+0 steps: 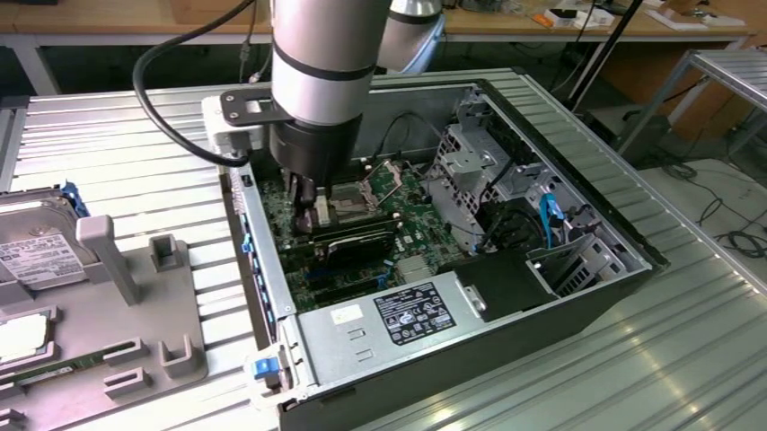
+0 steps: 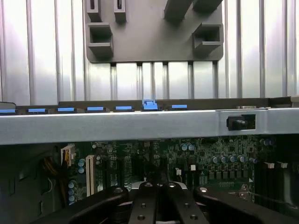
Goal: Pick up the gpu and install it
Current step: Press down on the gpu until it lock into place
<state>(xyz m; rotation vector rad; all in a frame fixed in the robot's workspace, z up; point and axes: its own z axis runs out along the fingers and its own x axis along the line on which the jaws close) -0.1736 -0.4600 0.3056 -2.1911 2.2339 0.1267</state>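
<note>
Install step: the end effector point(image 1: 314, 208), closed with no visible gap, presses on the gpu point(image 1: 354, 241) inside the case point(image 1: 576, 215); seating likely needs firm, even downward pressure.

Even overhead light, soft focus

There's the gpu point(image 1: 355, 242), down inside the open computer case, at about nine o'clock from the case's middle in the exterior view. It's a thin, dark card, low against the green board, with its long edge running roughly from nine o'clock to three o'clock. Its nine o'clock end sits right below the tips of the closed gripper point(image 1: 315, 212). Whether the card is gripped or fully seated can't be told from here.
</note>
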